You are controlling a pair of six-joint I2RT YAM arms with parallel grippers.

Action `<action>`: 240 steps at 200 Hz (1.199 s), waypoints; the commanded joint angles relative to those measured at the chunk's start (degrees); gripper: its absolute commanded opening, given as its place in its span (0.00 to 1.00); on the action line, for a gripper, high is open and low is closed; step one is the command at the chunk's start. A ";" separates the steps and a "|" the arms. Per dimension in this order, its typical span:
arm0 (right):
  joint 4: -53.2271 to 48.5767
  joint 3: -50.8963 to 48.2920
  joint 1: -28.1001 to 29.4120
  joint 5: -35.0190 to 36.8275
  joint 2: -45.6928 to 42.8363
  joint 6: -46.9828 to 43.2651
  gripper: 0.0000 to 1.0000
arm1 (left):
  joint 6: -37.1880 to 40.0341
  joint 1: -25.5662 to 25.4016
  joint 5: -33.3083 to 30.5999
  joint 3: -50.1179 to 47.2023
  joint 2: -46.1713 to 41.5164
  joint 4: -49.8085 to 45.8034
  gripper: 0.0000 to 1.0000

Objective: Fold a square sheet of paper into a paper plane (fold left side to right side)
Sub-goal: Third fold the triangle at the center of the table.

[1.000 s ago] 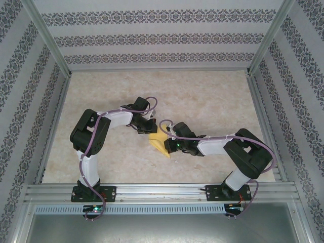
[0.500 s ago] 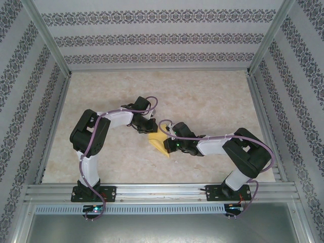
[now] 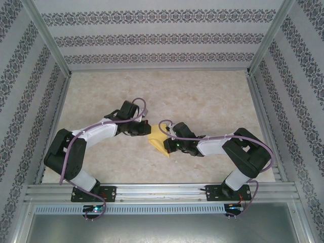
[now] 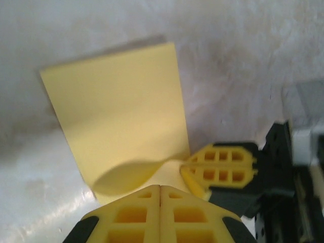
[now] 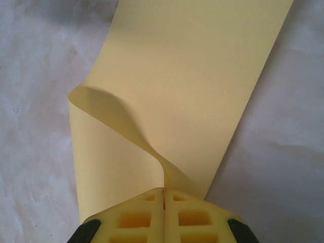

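Side-to-side fold half made.
Right end effector [image 5: 163, 191] pinches the square sheet of paper [image 5: 192, 76]; left end effector [image 4: 160, 187], pressed together, should crease next.

Ahead of my right gripper [image 5: 163, 195], the square sheet of paper [image 5: 182, 86] looks thin, smooth and matt, with a soft yellow curl at the fingertips. Both it and my left gripper [image 4: 160, 188] have matt moulded yellow plastic fingers, pocketed, with black plastic at the shoulders. The table [image 4: 243, 50] beneath looks pale, marbled and faintly glossy. Behind the bases, the rails [image 3: 162, 191] look like brushed aluminium.
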 commanded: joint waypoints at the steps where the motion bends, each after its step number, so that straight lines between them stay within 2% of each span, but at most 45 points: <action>1: -3.06 -1.76 0.17 -0.43 2.25 -0.49 0.00 | -3.92 0.35 6.19 -4.84 -2.91 8.81 0.04; 26: -2.89 -1.82 0.19 -0.58 2.77 -0.53 0.00 | -5.84 -0.48 8.38 -7.58 -3.24 12.69 0.04; 77: -2.97 -1.47 0.13 -0.74 3.16 -0.53 0.00 | -9.01 -1.77 9.96 -8.21 1.54 19.08 0.04; 240: -3.96 -0.96 0.15 -0.37 3.52 -0.78 0.00 | -9.12 -2.18 8.48 -9.46 8.93 22.17 0.03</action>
